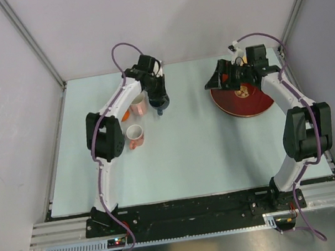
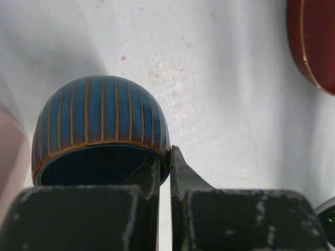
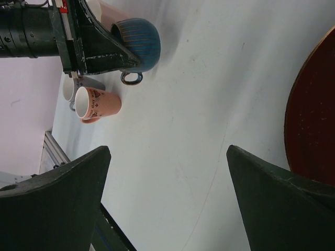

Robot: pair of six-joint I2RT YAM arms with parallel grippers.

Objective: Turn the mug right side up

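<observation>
Grips the blue striped mug by its rim with the left gripper: one finger inside the mouth, the other against the outer wall, jaws nearly shut on the thin lip. Lies tipped sideways in that hold, dark mouth turned toward the left wrist camera, rounded base pointing away, gold stripes running from lip to base. Seen from the right wrist, sits at the tip of the left gripper as a round blue body with its ring handle sticking out of the wall. Cannot tell whether it touches the table or hangs just above it.

Sits well to the left of the red plate in the top view, at about the same depth on the table, with bare surface between. Farther still from the plate: a pink cup just beside the held mug, and a pink printed mug standing mouth up, nearer the arm bases. Beside the printed mug in the right wrist view, a white mug, mostly hidden.

Hovers with the right gripper at the plate's left edge, fingers spread wide, grasping nothing.
</observation>
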